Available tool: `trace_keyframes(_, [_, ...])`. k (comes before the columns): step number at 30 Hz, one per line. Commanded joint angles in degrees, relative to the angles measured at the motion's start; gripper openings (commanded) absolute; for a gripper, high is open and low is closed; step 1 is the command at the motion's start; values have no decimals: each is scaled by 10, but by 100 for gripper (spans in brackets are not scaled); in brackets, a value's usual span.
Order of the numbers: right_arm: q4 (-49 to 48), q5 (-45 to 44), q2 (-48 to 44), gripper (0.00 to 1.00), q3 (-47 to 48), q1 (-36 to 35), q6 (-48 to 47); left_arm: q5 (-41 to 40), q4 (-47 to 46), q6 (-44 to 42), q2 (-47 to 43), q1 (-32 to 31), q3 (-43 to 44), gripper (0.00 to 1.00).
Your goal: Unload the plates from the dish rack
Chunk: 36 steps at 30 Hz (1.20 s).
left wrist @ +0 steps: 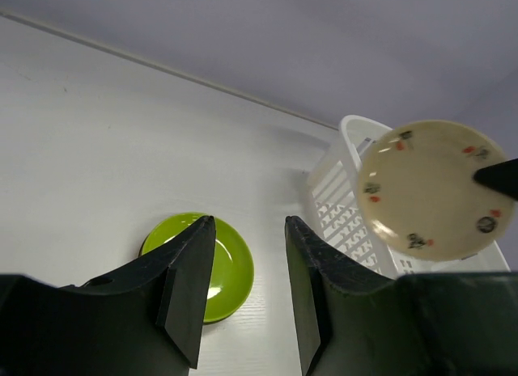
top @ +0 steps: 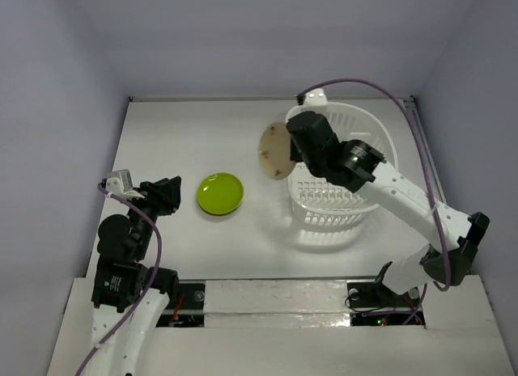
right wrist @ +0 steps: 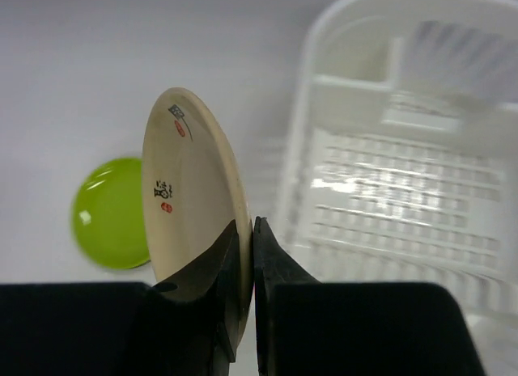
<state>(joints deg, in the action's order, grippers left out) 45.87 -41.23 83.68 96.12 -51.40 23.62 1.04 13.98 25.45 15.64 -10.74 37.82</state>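
Observation:
A cream plate (top: 273, 152) with small painted marks hangs on edge in the air just left of the white dish rack (top: 340, 204). My right gripper (right wrist: 247, 230) is shut on the rim of this cream plate (right wrist: 188, 190). The plate (left wrist: 429, 190) also shows in the left wrist view, in front of the rack (left wrist: 344, 202). A lime green plate (top: 220, 193) lies flat on the table left of the rack. My left gripper (left wrist: 249, 222) hovers open and empty just left of that green plate (left wrist: 231, 267). The rack (right wrist: 405, 149) looks empty inside.
White walls close the table at the back and both sides. A purple cable (top: 380, 86) arcs over the rack's far side. A metal strip (top: 267, 299) runs along the near edge between the arm bases.

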Motion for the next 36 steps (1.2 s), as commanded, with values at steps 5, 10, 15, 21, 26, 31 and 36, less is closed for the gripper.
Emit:
trace_keyframes(5, [-269, 245, 113, 0, -45, -23, 69, 5, -25, 2, 11, 5, 1, 37])
trace_keyframes(10, [-315, 275, 188, 0, -30, -23, 100, 6, -26, 1, 12, 5, 1, 37])
trace_keyframes(15, [-341, 294, 258, 0, -35, -23, 135, 8, -26, 0, 12, 5, 1, 37])
trace_keyframes(21, [-369, 298, 293, 8, -60, -23, 158, 8, -26, 1, 11, 5, 1, 37])
trace_keyframes(26, [-346, 289, 297, 47, -74, -23, 158, 7, -26, 1, 9, 5, 1, 38])
trace_keyframes(31, [-337, 291, 273, 83, -94, -28, 142, 5, -26, 2, 8, 5, 1, 38])
trace_keyframes(36, [-274, 256, 247, 98, -71, -45, 108, 2, -24, 1, 7, 10, 1, 38])
